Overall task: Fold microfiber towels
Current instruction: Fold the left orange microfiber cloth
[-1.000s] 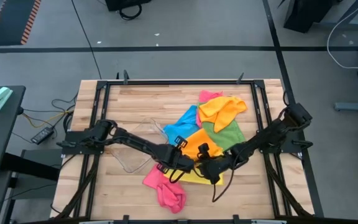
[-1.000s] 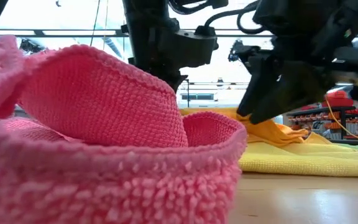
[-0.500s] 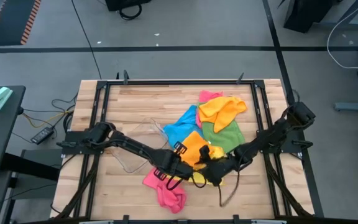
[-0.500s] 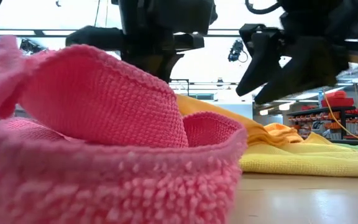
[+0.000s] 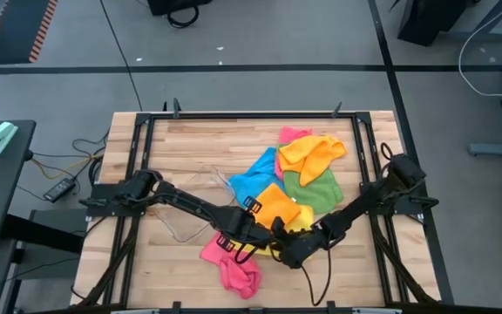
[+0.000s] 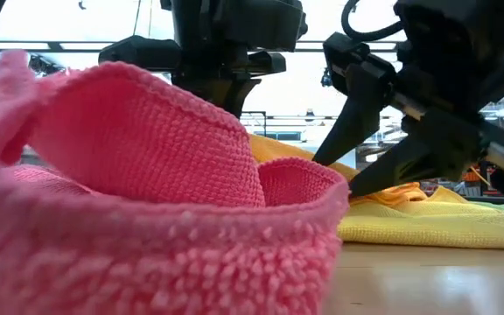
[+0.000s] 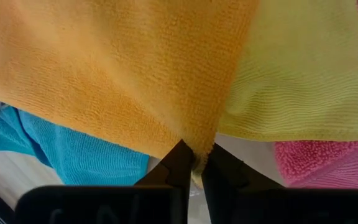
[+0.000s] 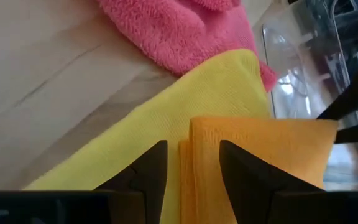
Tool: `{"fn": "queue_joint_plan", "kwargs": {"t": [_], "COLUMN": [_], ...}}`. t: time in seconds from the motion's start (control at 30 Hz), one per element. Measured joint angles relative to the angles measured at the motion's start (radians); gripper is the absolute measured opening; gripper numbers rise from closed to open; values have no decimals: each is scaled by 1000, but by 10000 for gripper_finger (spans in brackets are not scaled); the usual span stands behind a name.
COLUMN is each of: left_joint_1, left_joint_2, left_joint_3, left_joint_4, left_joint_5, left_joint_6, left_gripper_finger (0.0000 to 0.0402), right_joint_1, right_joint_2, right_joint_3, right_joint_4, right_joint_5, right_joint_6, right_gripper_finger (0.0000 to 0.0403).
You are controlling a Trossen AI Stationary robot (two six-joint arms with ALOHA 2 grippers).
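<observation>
An orange towel (image 5: 277,205) lies over a yellow towel (image 5: 301,218) near the table's middle. My left gripper (image 5: 240,235) is shut on the orange towel's near-left corner. My right gripper (image 5: 281,249) is open at the orange towel's near edge. In the right wrist view (image 8: 194,168) its fingers stand on either side of that towel's folded edge (image 8: 188,155). A crumpled pink towel (image 5: 232,269) lies by the near edge and fills the low view (image 6: 147,192). Blue (image 5: 255,174) and green (image 5: 319,187) towels, plus another orange (image 5: 312,153) and another pink one (image 5: 293,133), lie farther back. My left gripper pinches the orange towel's corner (image 7: 197,152) between its two fingertips, coming from the table's left. One layer or several, I cannot tell. The corner is raised; the rest spreads away over the yellow towel (image 7: 297,74). Whether my right gripper touches the orange edge, I cannot tell.
A clear plastic tray (image 5: 192,209) lies left of the towels, under my left arm, and shows in the right wrist view (image 8: 303,50). Bare wood shows along the table's far-left part (image 5: 199,144). A black frame (image 5: 142,174) borders the table.
My right gripper has moved toward the near-left, from beside the orange towel to its near edge. My left gripper has shifted slightly toward the near edge with the orange corner, which now shows raised behind the pink towel in the low view.
</observation>
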Motion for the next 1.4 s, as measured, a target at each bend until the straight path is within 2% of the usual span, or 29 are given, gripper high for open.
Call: {"fn": "queue_joint_plan", "kwargs": {"t": [0.2,0.37,0.43,0.6,0.8,0.9,1.13,1.27,1.4], "left_joint_1": [10,13,13,13,13,13,-5,-28,-48], "left_joint_2": [0,0,0,0,0,0,0,1,1], "left_joint_3": [0,0,0,0,0,0,3,25,69], "left_joint_4": [3,4,7,9,9,16,51,68,71], "left_joint_5": [0,0,0,0,0,0,-1,-1,1], "left_joint_6": [0,0,0,0,-1,0,25,62,86], "left_gripper_finger": [24,31,34,31,22,28,40,35,26], "right_joint_1": [-2,-8,-10,-11,-5,1,10,20,36], "right_joint_2": [39,65,66,65,65,41,-98,-162,-170], "right_joint_3": [1,2,2,2,2,0,0,0,0], "right_joint_4": [33,63,66,64,52,-1,-151,-232,-244], "right_joint_5": [53,113,150,149,116,105,-5,-70,-121], "right_joint_6": [-102,-140,-143,-144,-96,-49,93,196,240], "right_gripper_finger": [154,147,133,74,11,7,3,2,2]}}
